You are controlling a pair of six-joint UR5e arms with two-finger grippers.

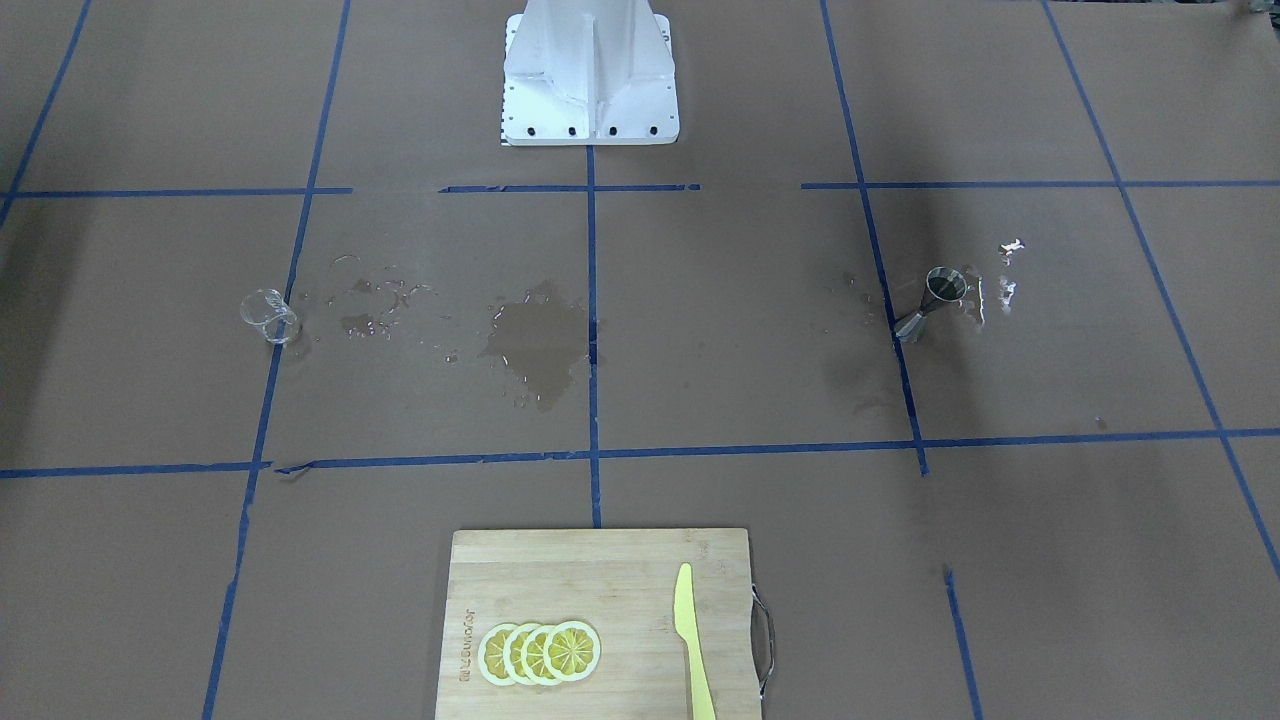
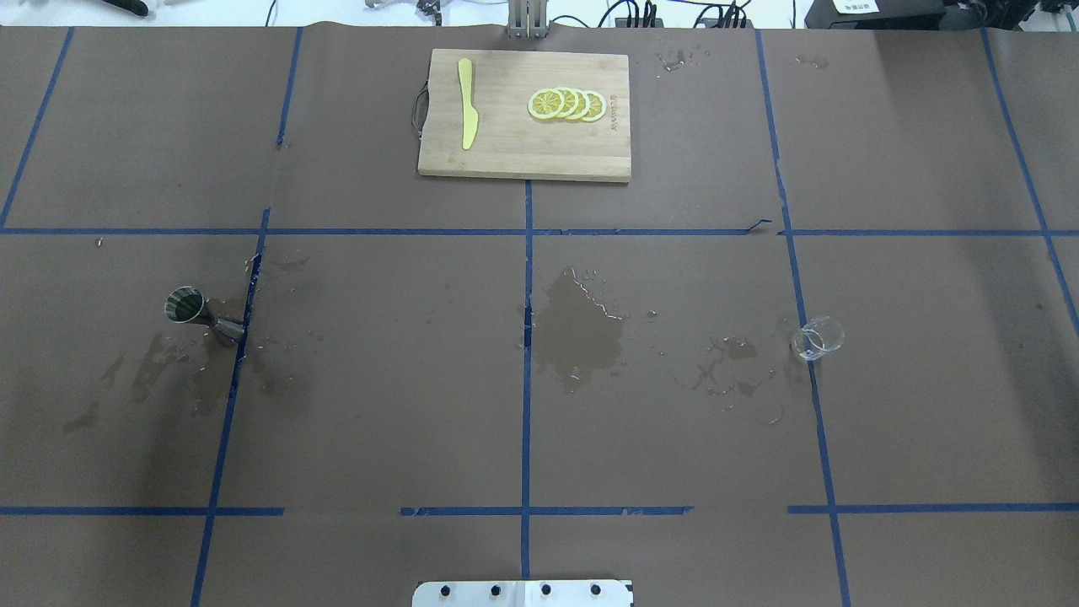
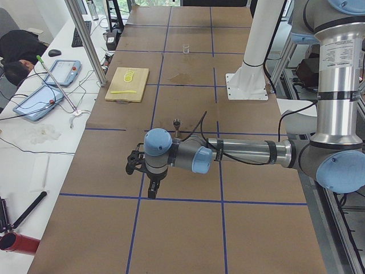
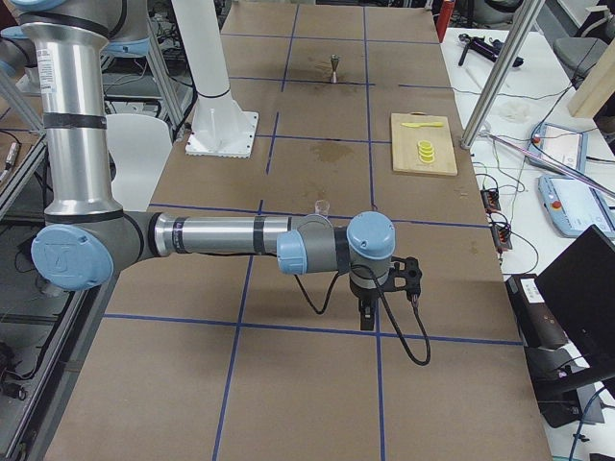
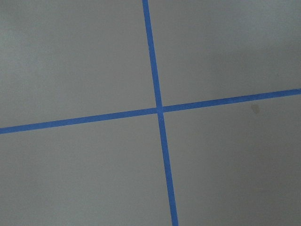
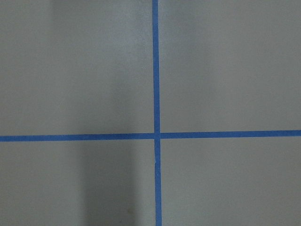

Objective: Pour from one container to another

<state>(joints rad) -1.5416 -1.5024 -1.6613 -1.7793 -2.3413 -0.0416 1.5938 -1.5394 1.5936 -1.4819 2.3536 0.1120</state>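
Note:
The clear glass cup point(image 2: 818, 338) stands upright on the brown paper on the robot's right side, also visible as the glass cup point(image 1: 270, 316). The steel jigger point(image 2: 201, 314) stands on the robot's left side by a blue tape line, and shows again as the jigger point(image 1: 935, 303). Neither gripper appears in the overhead or front view. The left gripper point(image 3: 153, 193) points down at the table's left end, well short of the jigger point(image 3: 177, 123). The right gripper point(image 4: 365, 317) points down at the right end, well away from the cup point(image 4: 322, 206). Both are open and empty. Both wrist views show only paper and tape.
A bamboo cutting board point(image 2: 506, 152) with lemon slices point(image 2: 566, 104) and a yellow knife point(image 2: 466, 115) lies at the far middle edge. Wet patches point(image 2: 577, 333) darken the paper between cup and jigger. The white robot base point(image 1: 590, 75) stands at the near middle.

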